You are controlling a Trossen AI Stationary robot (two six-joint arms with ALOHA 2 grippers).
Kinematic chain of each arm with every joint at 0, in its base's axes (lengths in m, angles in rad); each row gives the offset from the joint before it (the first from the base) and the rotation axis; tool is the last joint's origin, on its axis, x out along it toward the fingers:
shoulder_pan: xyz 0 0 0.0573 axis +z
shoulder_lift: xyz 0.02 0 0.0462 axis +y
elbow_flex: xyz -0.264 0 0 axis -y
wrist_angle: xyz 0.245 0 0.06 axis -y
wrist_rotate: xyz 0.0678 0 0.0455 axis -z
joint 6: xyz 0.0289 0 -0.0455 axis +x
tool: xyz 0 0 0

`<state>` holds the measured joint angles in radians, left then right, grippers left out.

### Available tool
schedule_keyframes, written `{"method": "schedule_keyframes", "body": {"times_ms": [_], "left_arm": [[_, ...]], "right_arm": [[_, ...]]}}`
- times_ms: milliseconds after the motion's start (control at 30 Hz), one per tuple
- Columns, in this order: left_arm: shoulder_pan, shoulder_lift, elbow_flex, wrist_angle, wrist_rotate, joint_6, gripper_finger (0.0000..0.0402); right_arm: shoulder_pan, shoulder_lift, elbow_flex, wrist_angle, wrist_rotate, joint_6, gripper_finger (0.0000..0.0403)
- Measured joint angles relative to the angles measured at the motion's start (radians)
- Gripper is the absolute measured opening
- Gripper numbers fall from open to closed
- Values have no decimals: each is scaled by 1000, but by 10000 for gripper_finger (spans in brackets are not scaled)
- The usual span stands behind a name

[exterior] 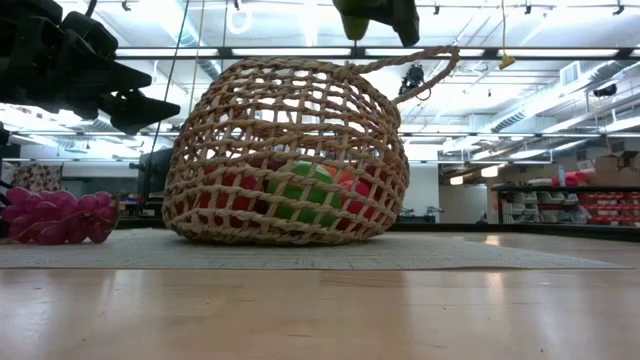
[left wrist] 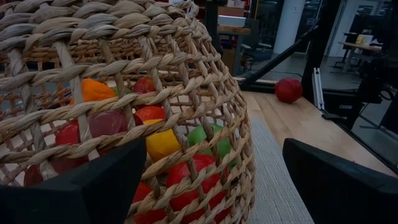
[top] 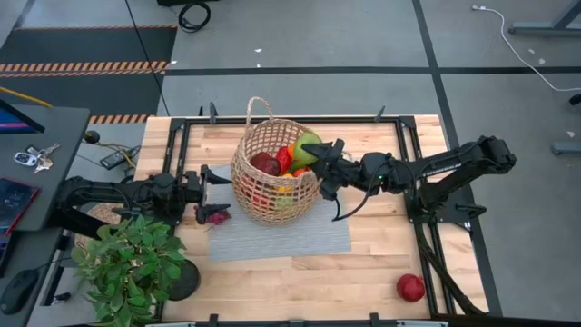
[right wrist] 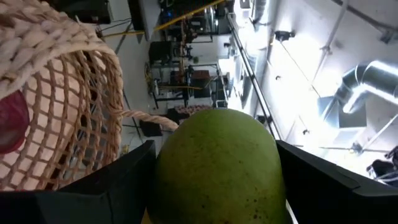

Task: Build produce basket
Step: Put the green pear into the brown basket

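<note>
Standing at the centre of the high view on a grey mat (top: 281, 234), the basket (top: 272, 173) is a round tan wicker vessel of open weave with a thin loop handle rising at its upper edge; in the low view it leans, its rim tipped toward the right of the frame. Through the weave the produce (top: 286, 163) shows as a mixed heap of red, orange, yellow and green pieces, with a dark-red piece (top: 265, 163) at the left of the opening. A green pear (top: 307, 145) sits at the upper right of the rim, clamped between the partly spread fingers of the right gripper (top: 320, 156), which reaches in from the right of the frame to the basket's right edge; the right wrist view confirms the pear filling the gap between both fingers, with the basket wall just beside it. The left gripper (top: 211, 189) hovers just left of the basket wall, its jaws spread wide and holding nothing. A cluster of purple grapes (top: 216, 216) lies on the mat's left edge, just below that gripper. One red apple (top: 410, 288) lies well apart at the lower right of the table (top: 381, 263). A potted plant (top: 132, 263) occupies the lower left.
</note>
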<state>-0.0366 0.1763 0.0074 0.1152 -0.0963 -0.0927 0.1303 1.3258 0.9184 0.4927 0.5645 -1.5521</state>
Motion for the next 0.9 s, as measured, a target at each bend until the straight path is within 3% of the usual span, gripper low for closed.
{"method": "schedule_keyframes", "body": {"times_ms": [167, 400, 600, 900], "left_arm": [[0, 0, 0, 0, 0, 0, 386], [0, 0, 0, 0, 0, 0, 386], [0, 0, 0, 0, 0, 0, 386], [0, 0, 0, 0, 0, 0, 386]], "right_arm": [[7, 0, 0, -27, -22, -19, 314], [6, 0, 0, -8, -70, 133, 314], [-49, -8, 0, 112, -68, 586, 314], [-211, -1, 0, 130, -95, 1357, 314]]}}
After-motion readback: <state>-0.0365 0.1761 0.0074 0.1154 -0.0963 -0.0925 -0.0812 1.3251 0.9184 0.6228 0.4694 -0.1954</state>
